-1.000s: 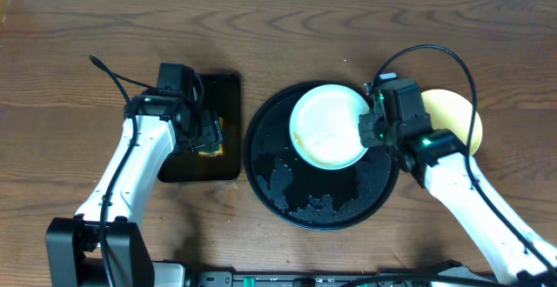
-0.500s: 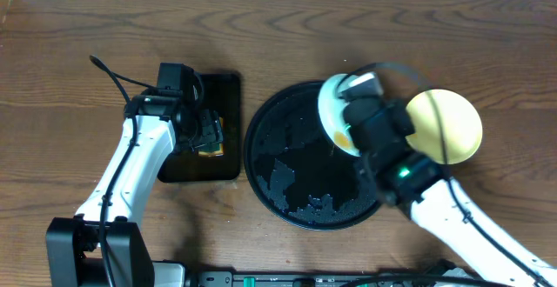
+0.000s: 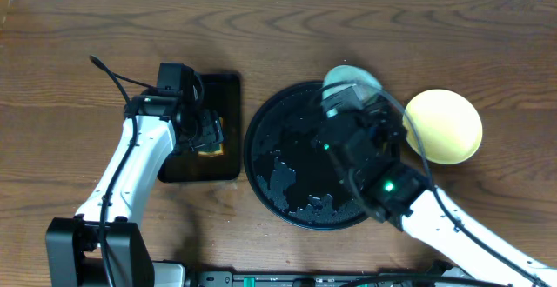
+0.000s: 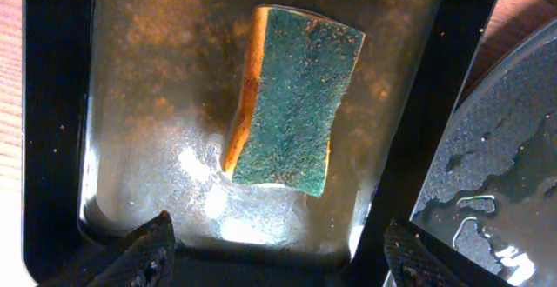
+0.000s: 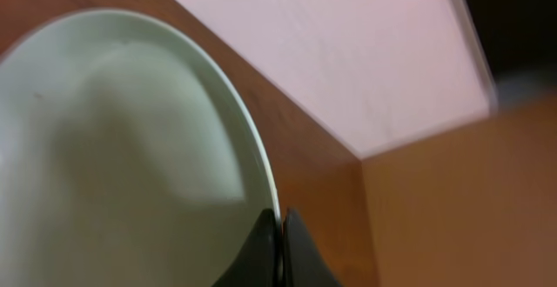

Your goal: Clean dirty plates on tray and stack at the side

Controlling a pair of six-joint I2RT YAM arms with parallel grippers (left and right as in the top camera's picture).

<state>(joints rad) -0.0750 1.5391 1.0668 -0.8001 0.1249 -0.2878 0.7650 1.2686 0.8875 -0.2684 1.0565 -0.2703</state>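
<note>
one mint plate (image 3: 352, 77) in right claw (image 5: 280, 224), one yellow plate (image 3: 444, 126) aside

place: robot lab bench | cues: wood-grain table (image 3: 70, 26), two arms (image 3: 130, 161), sponge (image 4: 291, 100), rectangular tray (image 3: 222, 170)

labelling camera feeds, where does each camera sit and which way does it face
Overhead: above the table, looking straight down at round tray, yellow plate, left arm, right arm.
Left wrist: above the rectangular tray, facing down on the sponge; open left gripper fingertips show.
Right wrist: tilted up toward the wall; right gripper pinches the pale plate rim.
Shared: the sponge shows overhead and in left wrist.
</note>
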